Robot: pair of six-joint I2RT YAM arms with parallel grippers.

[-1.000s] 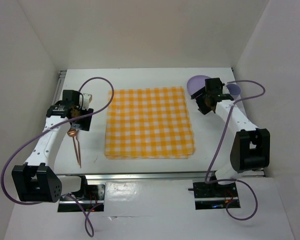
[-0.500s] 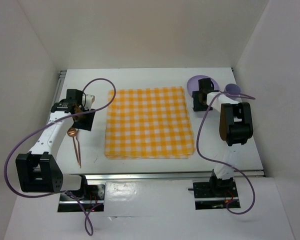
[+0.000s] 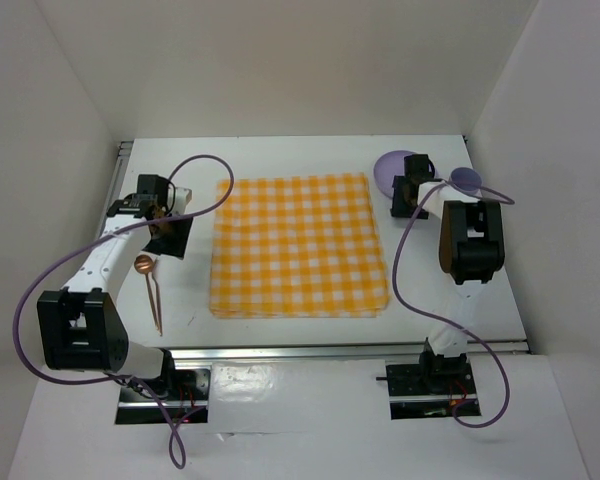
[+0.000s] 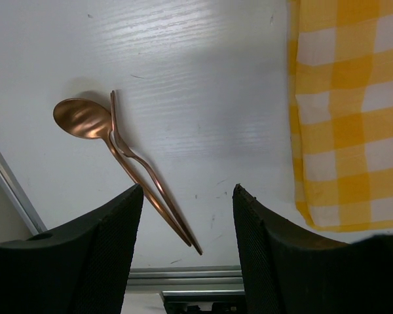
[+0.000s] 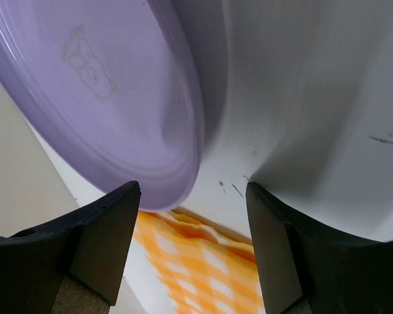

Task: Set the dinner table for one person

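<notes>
Quick count from where I stand: one table, two arms, two tools. On the table there is one orange-and-white checked cloth, one copper spoon, one copper fork, one lilac plate, and one smaller purple round dish. Whether that last one is a cup or a bowl, I can't tell.

The table lies flat, right in front of the arm bases and boxed in by white walls. Its long side runs left to right across the arms, and the short sides head away toward the back wall. It is plain white with a faint grain and a few dark scuff marks. A metal rail shows along its left and near edges.

The cloth sits square in the middle. The spoon and fork lie left of it, side by side and touching. Their heads point away from the bases and their handles slant toward the near edge.

The left tool hangs above that cutlery, looking down at a slant, with its jaws standing well apart and nothing between them.

Over by the cloth's far right corner, the right tool is at the plate. Its jaws are spread wide and the plate's rim shows in the gap, but it has no grip on anything. I can't tell whether a finger touches the rim.
</notes>
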